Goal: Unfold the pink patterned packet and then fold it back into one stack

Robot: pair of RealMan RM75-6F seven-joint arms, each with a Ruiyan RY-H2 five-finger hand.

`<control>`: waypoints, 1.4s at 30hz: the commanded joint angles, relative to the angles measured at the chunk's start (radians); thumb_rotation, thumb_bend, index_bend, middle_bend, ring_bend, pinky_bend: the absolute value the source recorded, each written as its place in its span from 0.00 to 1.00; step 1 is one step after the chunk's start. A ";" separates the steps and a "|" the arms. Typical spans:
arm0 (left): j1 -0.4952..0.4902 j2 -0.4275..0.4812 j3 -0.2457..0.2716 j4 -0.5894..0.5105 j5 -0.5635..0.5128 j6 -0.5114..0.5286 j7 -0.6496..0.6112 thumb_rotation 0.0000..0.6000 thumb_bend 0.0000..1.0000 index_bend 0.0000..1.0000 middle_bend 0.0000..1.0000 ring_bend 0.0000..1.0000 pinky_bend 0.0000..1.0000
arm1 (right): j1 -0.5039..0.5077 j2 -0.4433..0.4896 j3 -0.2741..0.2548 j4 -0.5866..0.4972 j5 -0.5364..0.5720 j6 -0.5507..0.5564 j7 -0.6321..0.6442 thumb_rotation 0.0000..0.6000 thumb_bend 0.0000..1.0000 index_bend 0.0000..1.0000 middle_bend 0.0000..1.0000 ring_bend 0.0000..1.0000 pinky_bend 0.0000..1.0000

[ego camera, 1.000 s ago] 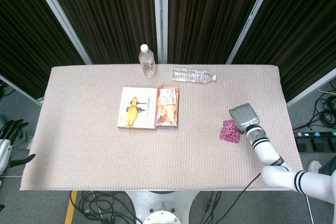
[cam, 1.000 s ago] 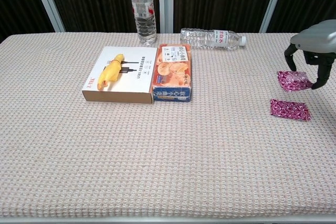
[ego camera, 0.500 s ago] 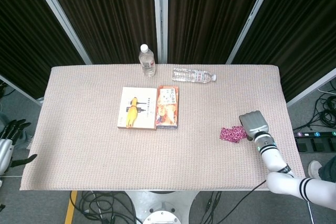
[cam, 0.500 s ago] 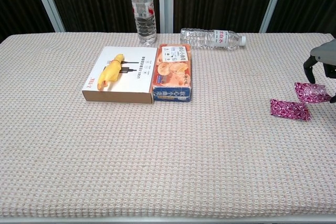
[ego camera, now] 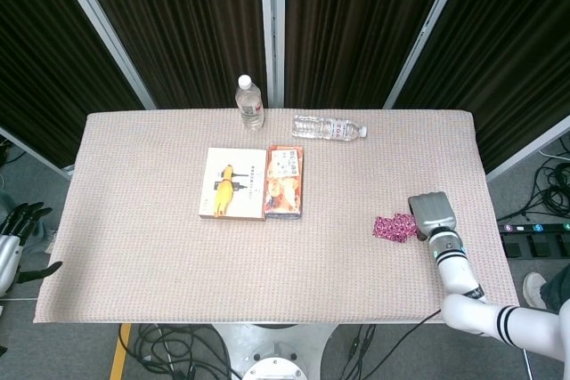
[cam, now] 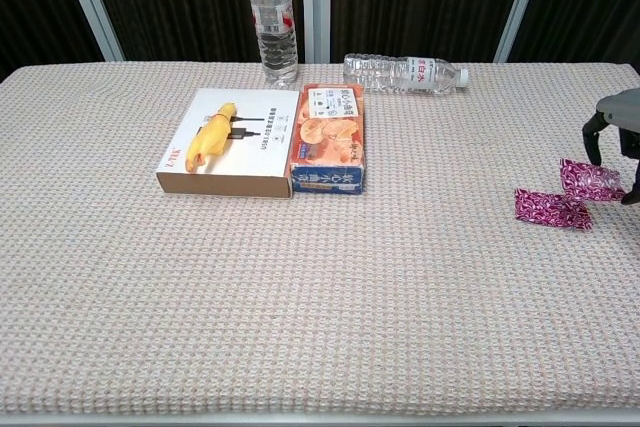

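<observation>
**Two separate packets, R hand on far one**

L hand [ego camera: 16,236] hung off table's L edge, above cloth level, fingers apart, holding nothing; not seen in chest view.

Mid-table, L to right: white box [cam: 232,154] w/ yellow rubber chicken lying on lid, orange box [cam: 330,150] touching its R side. Behind them an upright bottle [cam: 274,17]; another bottle [cam: 405,73] lay on its side, cap to the R. None of these in play.

Two separate pink patterned packets were near table's [ego camera: 160,255] R edge: one flat on the cloth, other just behind it and tilted up at R end. R hand [cam: 618,133] sat at frame edge over the raised packet, fingers curved down around it. Looked like a pinch on that packet, but contact pts cropped – can't tell for sure.

Judgement: packets not unfolded; stacking one on the other starting. Next move calls for carrying raised packet over the flat one, edges aligned, then pressing down into one stack. Risk: flat packet sliding on the cloth.
</observation>
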 commanded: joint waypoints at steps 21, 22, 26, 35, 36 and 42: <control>0.009 0.000 0.006 0.026 0.002 0.014 -0.036 1.00 0.00 0.21 0.22 0.09 0.27 | 0.026 -0.082 0.037 -0.017 0.146 0.074 -0.168 0.95 0.00 0.47 0.98 1.00 0.93; 0.009 0.000 0.006 0.027 0.002 0.014 -0.037 1.00 0.00 0.21 0.22 0.09 0.27 | 0.027 -0.085 0.039 -0.012 0.148 0.071 -0.170 0.95 0.00 0.47 0.98 1.00 0.93; 0.011 0.001 0.007 0.028 0.000 0.014 -0.038 1.00 0.00 0.21 0.22 0.09 0.27 | 0.029 -0.103 0.044 0.011 0.167 0.059 -0.181 0.95 0.00 0.47 0.98 1.00 0.93; 0.012 0.002 0.005 0.032 -0.003 0.015 -0.043 1.00 0.00 0.21 0.22 0.09 0.27 | 0.030 -0.130 0.053 0.047 0.188 0.038 -0.190 0.93 0.00 0.47 0.98 1.00 0.93; 0.012 0.003 0.005 0.032 -0.004 0.015 -0.044 1.00 0.00 0.21 0.22 0.09 0.27 | 0.030 -0.130 0.054 0.048 0.188 0.036 -0.189 0.92 0.00 0.47 0.98 1.00 0.93; 0.014 0.004 0.007 0.033 -0.004 0.015 -0.045 1.00 0.00 0.21 0.22 0.09 0.27 | 0.033 -0.136 0.059 0.055 0.181 0.024 -0.187 0.92 0.00 0.47 0.98 1.00 0.93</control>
